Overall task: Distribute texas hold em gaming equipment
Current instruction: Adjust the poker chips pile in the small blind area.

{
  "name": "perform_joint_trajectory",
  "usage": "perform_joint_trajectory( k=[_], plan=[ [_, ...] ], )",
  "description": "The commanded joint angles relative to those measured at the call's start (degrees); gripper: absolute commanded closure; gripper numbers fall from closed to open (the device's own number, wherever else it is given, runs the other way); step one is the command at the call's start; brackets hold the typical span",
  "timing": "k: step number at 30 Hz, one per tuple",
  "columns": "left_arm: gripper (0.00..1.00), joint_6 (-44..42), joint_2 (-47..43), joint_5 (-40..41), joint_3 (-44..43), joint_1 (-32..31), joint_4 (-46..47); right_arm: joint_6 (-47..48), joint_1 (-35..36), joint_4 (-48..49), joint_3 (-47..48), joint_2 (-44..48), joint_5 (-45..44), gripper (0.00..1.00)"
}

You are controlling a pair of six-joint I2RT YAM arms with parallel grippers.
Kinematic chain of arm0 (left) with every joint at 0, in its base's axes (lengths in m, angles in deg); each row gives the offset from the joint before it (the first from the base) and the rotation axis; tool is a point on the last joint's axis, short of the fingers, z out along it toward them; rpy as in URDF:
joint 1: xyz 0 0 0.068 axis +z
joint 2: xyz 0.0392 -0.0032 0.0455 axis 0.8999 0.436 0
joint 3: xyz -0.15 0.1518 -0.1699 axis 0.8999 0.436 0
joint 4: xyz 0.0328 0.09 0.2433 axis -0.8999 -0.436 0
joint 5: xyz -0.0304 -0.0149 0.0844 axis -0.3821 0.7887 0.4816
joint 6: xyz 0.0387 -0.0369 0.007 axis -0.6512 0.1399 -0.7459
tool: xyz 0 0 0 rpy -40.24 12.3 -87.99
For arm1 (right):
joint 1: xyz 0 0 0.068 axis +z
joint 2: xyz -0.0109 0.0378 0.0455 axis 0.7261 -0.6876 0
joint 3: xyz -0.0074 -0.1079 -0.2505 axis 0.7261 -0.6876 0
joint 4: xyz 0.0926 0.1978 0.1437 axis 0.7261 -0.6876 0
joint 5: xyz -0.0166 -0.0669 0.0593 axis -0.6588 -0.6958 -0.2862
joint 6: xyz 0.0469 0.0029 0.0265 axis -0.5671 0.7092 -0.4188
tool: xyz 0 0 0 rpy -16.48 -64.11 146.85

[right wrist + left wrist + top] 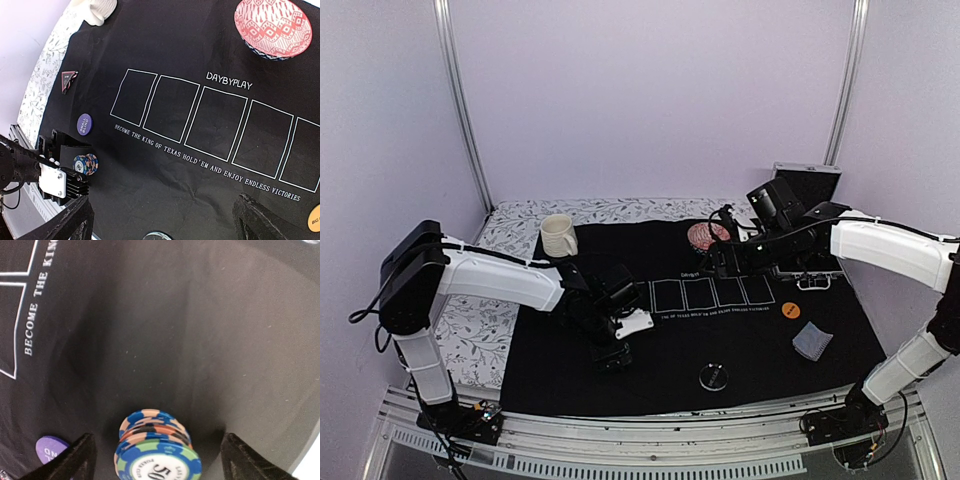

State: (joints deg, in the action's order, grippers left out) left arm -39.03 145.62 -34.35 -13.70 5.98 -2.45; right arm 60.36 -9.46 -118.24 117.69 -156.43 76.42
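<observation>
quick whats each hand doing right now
Left hand: open, straddling the small striped poker chip stack, not touching.
Right hand: open, holding nothing.

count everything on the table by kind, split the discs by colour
purple disc: 1
orange disc: 1
clear disc: 1
chip stack: 1
triangle: 1
card pile: 1
mug: 1
bowl: 1
silver case: 1
total: 9
</observation>
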Motion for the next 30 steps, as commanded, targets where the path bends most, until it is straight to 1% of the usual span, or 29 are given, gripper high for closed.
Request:
perform_joint_trajectory(
  k=[1,3,6,8,11,15,17,26,28,30],
  plan=[
    [0.16,-1.56,1.41,1.93,-1.35,0.92,-1.22,1.36,0.0,-0.11,-0.38,-1.25,-0.58,0.01],
    [0.22,-1.44,1.78,1.74,-1.88,1.16,-0.83,1.36,-0.01,-0.05,-0.38,-1.52,-0.32,0.01],
    [0.34,-1.43,1.84,1.61,-1.9,1.23,-0.52,1.45,0.0,-0.07,-0.6,-1.47,-0.41,0.01],
    [0.39,-1.44,1.76,1.81,-1.64,1.24,-0.23,1.5,0.05,-0.11,-0.77,-1.24,-0.71,0.01],
    [0.4,-1.31,1.5,1.76,-1.18,1.44,0.96,1.68,-0.01,-0.12,-0.91,-1.11,-0.9,0.01],
    [0.36,-1.44,2.02,1.42,-1.1,1.58,1.62,1.78,0.0,-0.21,-0.67,-1.06,-1.0,0.01],
    [0.36,-1.34,2.71,1.76,-1.29,1.61,1.62,1.79,-0.01,-0.29,-0.7,-1.01,-1.07,0.01],
    [0.39,-1.27,3.43,2.78,-0.59,1.5,1.9,2.05,0.06,-0.56,-0.65,-1.1,-1.5,0.01],
    [0.44,-1.14,3.43,3.0,-0.41,1.57,2.32,2.06,0.02,-0.51,-0.56,-1.3,-1.47,0.01],
    [0.53,-1.02,3.35,2.94,-0.42,1.54,2.85,2.02,0.04,-0.56,-0.48,-1.36,-1.52,0.01]
  ],
)
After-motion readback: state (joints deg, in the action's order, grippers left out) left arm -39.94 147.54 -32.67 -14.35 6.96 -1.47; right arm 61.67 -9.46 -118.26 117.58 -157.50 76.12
